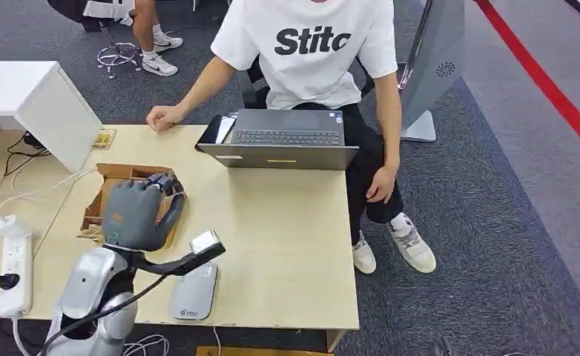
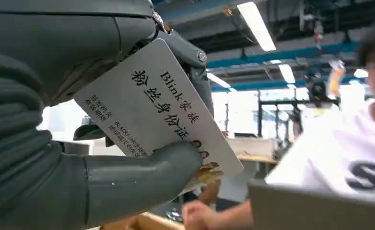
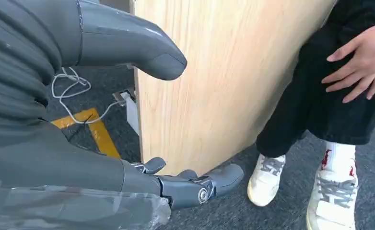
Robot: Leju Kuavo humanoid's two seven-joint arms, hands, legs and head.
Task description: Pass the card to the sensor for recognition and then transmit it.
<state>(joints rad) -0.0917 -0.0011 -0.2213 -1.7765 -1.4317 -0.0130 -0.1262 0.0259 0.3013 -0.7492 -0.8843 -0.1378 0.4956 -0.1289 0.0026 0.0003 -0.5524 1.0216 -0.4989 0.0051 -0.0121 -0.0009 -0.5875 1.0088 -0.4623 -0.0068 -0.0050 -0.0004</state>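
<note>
Left hand (image 2: pixel 80 143) clamped on the card (image 2: pixel 159 112), pinched between thumb (image 2: pixel 142 175) and fingers, raised above the cardboard box (image 1: pixel 101 194) on the worktop (image 1: pixel 287 245). Right hand (image 3: pixel 128 120) hanging beside the worktop edge, fingers apart, holding nothing. Grey sensor pad (image 1: pixel 193 291) lying near the front edge, apart from the card. Probably still to bring the card down over the sensor. Risk: grip only at one corner, so could slip or twist during the lowering; could also miss the pad and give no reading.
</note>
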